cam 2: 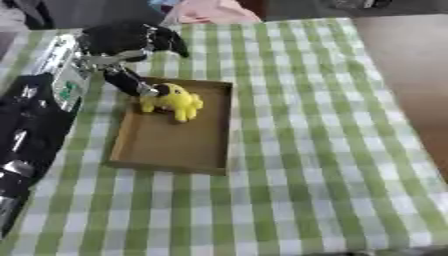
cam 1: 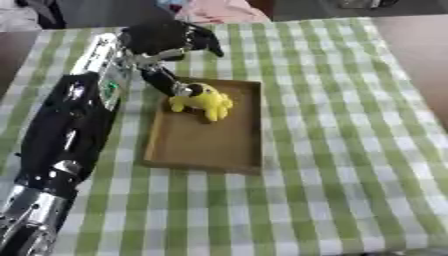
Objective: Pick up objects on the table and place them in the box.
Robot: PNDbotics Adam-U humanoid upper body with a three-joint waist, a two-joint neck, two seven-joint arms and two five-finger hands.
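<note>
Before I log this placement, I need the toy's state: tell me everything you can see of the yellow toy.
The yellow toy looks like a small soft plush figure, bright yellow with stubby limbs hanging down. It sits at the far end of the shallow brown box, which lies on the green checked tablecloth. The left robot hand has a finger at the toy's left end; whether it grips there is unclear.
</note>
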